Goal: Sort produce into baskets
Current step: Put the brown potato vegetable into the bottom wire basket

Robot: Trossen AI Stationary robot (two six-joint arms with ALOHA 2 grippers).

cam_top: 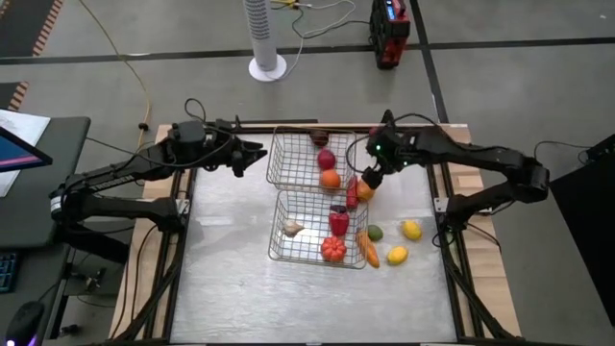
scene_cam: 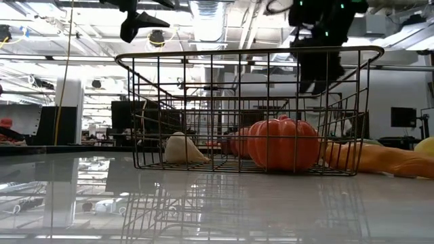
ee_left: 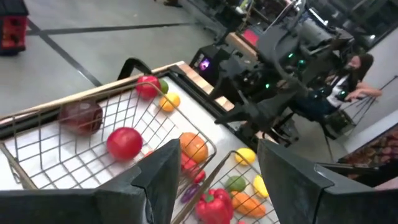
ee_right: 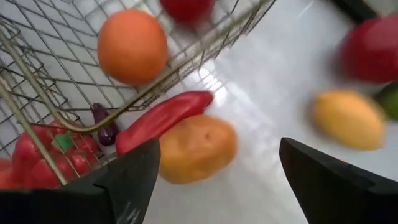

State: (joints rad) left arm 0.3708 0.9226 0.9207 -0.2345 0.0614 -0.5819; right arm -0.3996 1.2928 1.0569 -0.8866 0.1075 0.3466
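Observation:
Two wire baskets stand side by side, the far basket (cam_top: 288, 163) and the near basket (cam_top: 300, 245). The far one holds a red apple (cam_top: 327, 159), an orange (cam_top: 330, 179) and a dark red piece (cam_top: 320, 140). The near one holds a white garlic (cam_top: 293, 229), a red pepper (cam_top: 338, 221) and an orange pumpkin (cam_top: 332, 248). My right gripper (cam_top: 370, 178) is open above a yellow-orange fruit (ee_right: 196, 148) and a red chili (ee_right: 163, 116), which lie on the table at the baskets' right side. My left gripper (cam_top: 255, 154) is open and empty, in the air left of the far basket.
A carrot (cam_top: 369, 252), a green lime (cam_top: 376, 233) and two yellow fruits (cam_top: 411, 230) (cam_top: 396, 255) lie on the table right of the near basket. More produce, a red piece (ee_right: 373, 46) and a yellow one (ee_right: 348, 118), lies beyond my right gripper. A person sits beyond the table (ee_left: 354, 74).

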